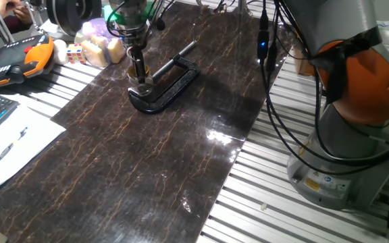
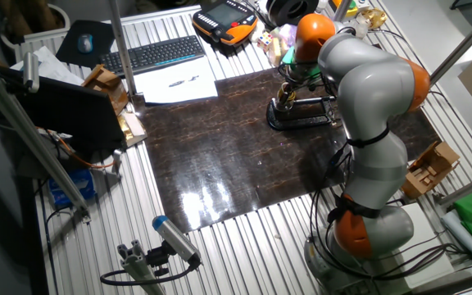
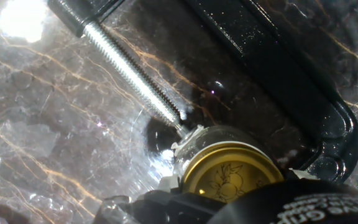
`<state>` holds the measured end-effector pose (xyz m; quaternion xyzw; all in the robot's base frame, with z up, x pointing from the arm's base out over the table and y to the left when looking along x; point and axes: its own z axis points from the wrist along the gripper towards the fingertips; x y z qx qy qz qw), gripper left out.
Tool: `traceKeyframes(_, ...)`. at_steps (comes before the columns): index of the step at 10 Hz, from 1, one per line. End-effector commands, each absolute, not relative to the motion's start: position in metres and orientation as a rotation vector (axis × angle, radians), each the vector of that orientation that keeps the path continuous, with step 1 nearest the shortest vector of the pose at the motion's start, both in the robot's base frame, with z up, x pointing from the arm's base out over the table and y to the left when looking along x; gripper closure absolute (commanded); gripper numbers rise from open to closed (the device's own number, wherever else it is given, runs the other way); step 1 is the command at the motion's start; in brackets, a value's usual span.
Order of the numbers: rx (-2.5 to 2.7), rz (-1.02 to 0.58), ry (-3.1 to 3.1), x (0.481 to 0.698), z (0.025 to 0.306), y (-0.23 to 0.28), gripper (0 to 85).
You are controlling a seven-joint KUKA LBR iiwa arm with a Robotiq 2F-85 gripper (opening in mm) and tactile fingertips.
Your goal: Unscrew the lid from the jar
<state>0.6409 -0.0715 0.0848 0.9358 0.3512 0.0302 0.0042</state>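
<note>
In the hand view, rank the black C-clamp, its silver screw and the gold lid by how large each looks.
1. The black C-clamp, crossing most of the frame.
2. The silver screw and the lid look close: the screw is longer but thin, the lid wider yet partly hidden by the gripper and nearer the camera, so unranked.

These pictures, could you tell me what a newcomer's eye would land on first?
Probably the black C-clamp lying on the dark marbled table, with the tool lowered at its jaw end. In the hand view, the gold lid on the small glass jar stands out brightly, sitting at the tip of the clamp's screw.
</note>
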Motion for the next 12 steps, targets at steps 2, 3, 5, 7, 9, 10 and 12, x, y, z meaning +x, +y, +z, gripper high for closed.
traceKeyframes(2, 2.917, 0.092, 1.133, 0.6405, 0.0845, -0.0709, 10.3)
traceKeyframes(3, 2.912, 0.086, 1.144, 0.6405, 0.0845, -0.0708, 6.3)
traceKeyframes(5, 2.896, 0.090, 1.177, 0.6405, 0.0843, -0.0707, 9.0)
traceKeyframes(7, 2.875, 0.101, 1.207, 0.6404, 0.0843, -0.0707, 12.3)
traceKeyframes(9, 2.859, 0.103, 1.237, 0.6404, 0.0845, -0.0706, 10.0)
traceKeyframes(10, 2.851, 0.108, 1.249, 0.6403, 0.0844, -0.0707, 19.7)
traceKeyframes(12, 2.840, 0.108, 1.268, 0.6403, 0.0847, -0.0707, 22.7)
